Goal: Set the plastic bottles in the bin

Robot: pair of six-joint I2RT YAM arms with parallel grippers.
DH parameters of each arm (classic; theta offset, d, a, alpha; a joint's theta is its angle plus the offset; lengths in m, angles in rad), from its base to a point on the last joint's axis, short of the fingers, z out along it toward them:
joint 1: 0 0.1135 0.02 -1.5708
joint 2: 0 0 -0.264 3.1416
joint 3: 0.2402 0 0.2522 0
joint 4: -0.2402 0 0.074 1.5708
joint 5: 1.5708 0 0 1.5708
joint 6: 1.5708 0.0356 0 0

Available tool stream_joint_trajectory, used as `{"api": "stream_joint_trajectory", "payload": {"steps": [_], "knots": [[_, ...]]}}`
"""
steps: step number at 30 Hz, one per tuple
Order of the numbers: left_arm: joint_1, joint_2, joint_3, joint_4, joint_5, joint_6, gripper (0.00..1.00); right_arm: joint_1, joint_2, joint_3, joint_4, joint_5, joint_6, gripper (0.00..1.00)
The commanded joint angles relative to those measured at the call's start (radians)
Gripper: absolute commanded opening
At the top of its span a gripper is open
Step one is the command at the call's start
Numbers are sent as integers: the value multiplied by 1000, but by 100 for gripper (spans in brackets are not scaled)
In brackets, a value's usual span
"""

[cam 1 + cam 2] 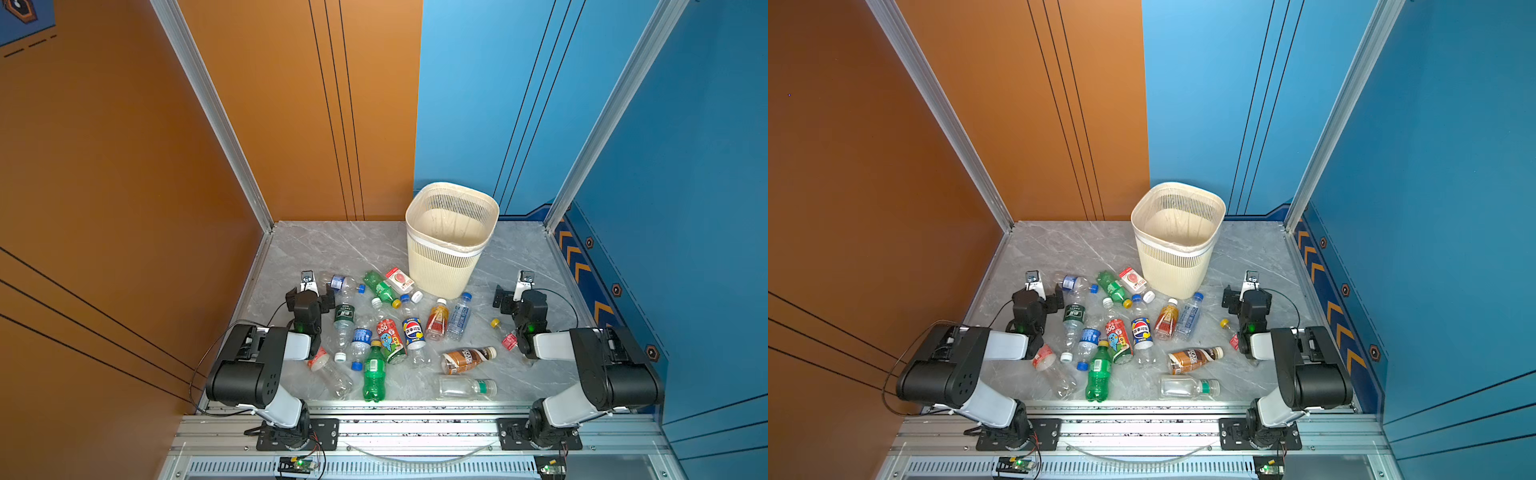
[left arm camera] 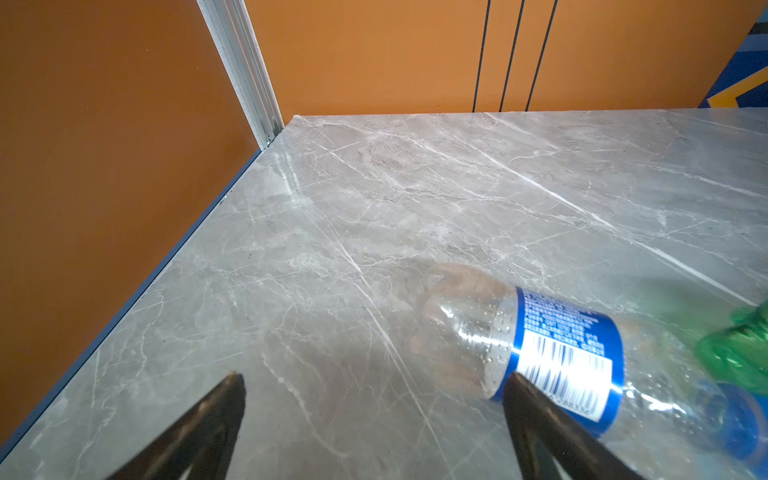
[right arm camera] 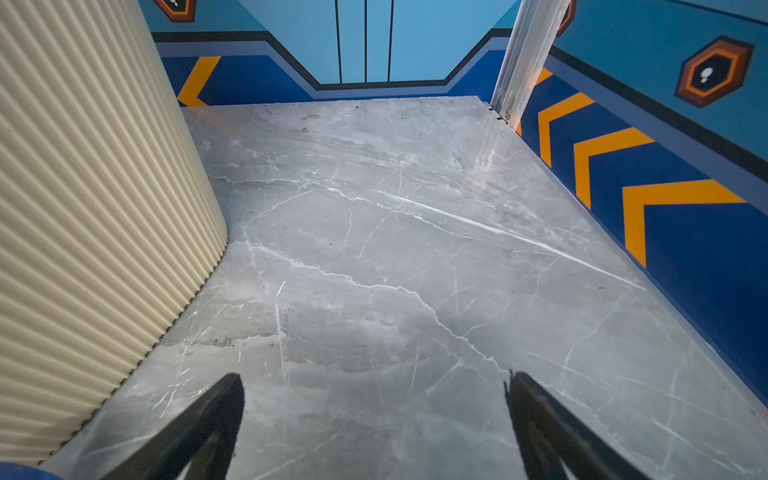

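Note:
Several plastic bottles lie scattered mid-table in both top views, among them a green one (image 1: 373, 372), a Pepsi one (image 1: 413, 332) and a brown one (image 1: 467, 359). The cream slatted bin (image 1: 440, 270) (image 1: 1173, 270) stands upright behind them. It is empty but for its liner. My left gripper (image 1: 310, 291) (image 1: 1037, 293) is open and low at the pile's left edge. A clear blue-labelled bottle (image 2: 561, 353) lies beside one finger in the left wrist view, with bare marble between the jaws (image 2: 374, 386). My right gripper (image 1: 519, 297) (image 3: 374, 386) is open over bare table beside the bin wall (image 3: 83, 208).
A white-capped bottle with a pink picture (image 1: 399, 279) lies against the bin's foot. One bottle with a yellow cap (image 1: 494, 323) is partly under my right arm, another (image 1: 328, 370) under my left. Orange and blue walls close three sides of the grey marble table (image 1: 332, 245).

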Motion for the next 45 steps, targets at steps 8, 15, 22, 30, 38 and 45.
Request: {"api": "stream_joint_trajectory", "payload": {"steps": [8, 15, 22, 30, 38, 45], "knots": [[5, 4, -4, 8, -5, 7, 98, 0, -11, 21, -20, 15, 11, 99], [4, 4, -4, 8, -5, 8, 98, -1, -11, 21, -21, 15, 11, 99], [6, 6, -4, 8, -3, 7, 97, -2, -11, 19, -21, 15, 11, 100], [23, 4, -2, 2, 32, -1, 98, -2, -11, 20, -20, 15, 11, 99], [23, 3, -2, 1, 32, 0, 98, -2, -11, 21, -21, 14, 11, 100], [23, 2, -3, 1, 33, -2, 98, -2, -11, 19, -20, 14, 11, 99]]}}
